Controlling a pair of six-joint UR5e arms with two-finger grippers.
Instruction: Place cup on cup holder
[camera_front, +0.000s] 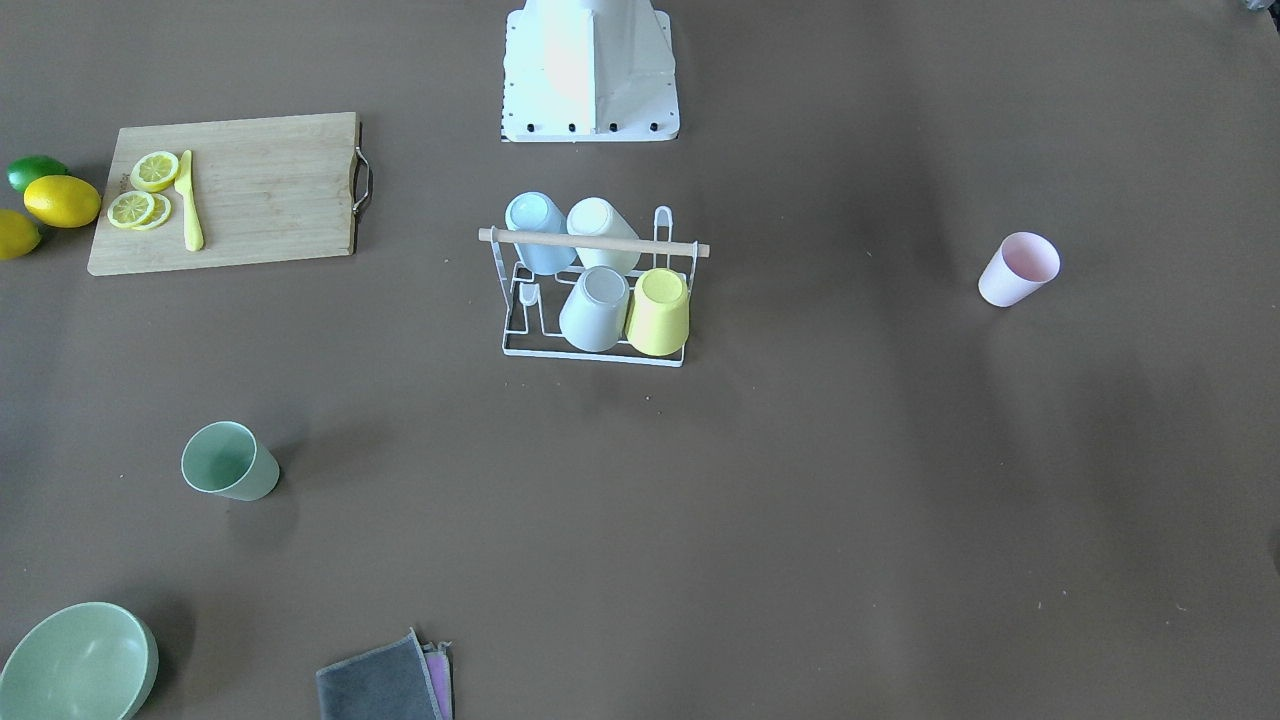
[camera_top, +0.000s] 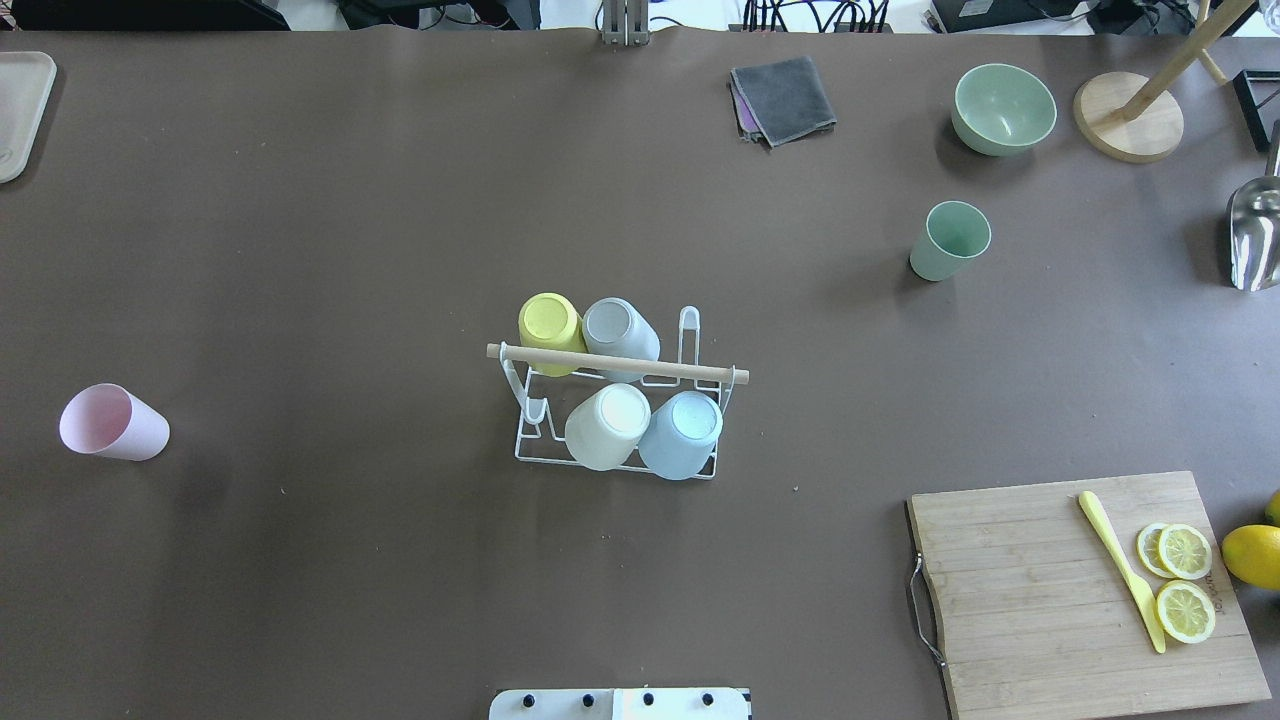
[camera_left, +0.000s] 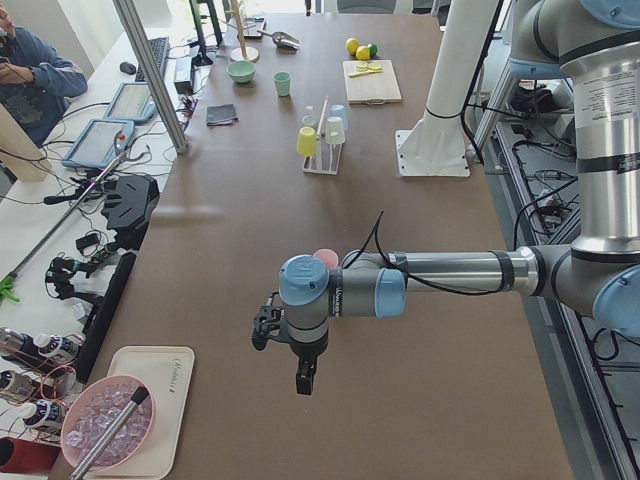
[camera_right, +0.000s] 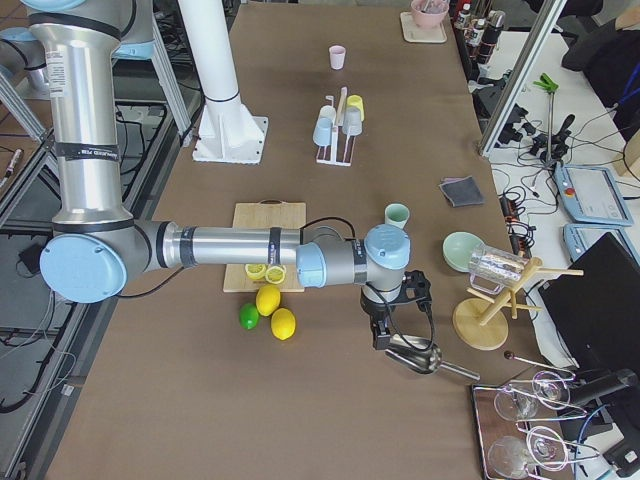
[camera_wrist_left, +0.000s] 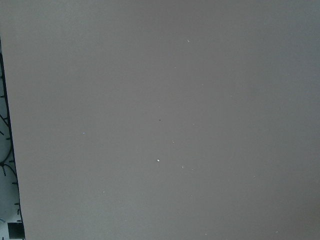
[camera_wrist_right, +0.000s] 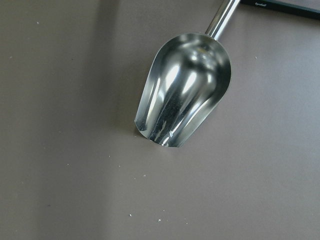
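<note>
Brown desk (camera_top: 300, 200): a pink cup (camera_top: 110, 422) stands upright left of its middle, a green cup (camera_top: 948, 240) toward its far right corner. Either looks light, stiff, smooth-walled; pinch it by the rim. At the desk's middle the cup holder (camera_top: 617, 363) carries four upturned cups (camera_top: 608, 425), two prongs (camera_top: 689, 325) bare. Left tool (camera_left: 300, 375) and right tool (camera_right: 385, 335) hover over the desk's ends; open or closed, I cannot tell. No legible writing.

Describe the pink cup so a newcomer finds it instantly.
Start at the white wire rack in the middle of the brown table. Look to the robot's left, where the pink cup stands alone, mouth up. It is the only pink one; the other loose one, the green cup, is on the opposite side.
</note>
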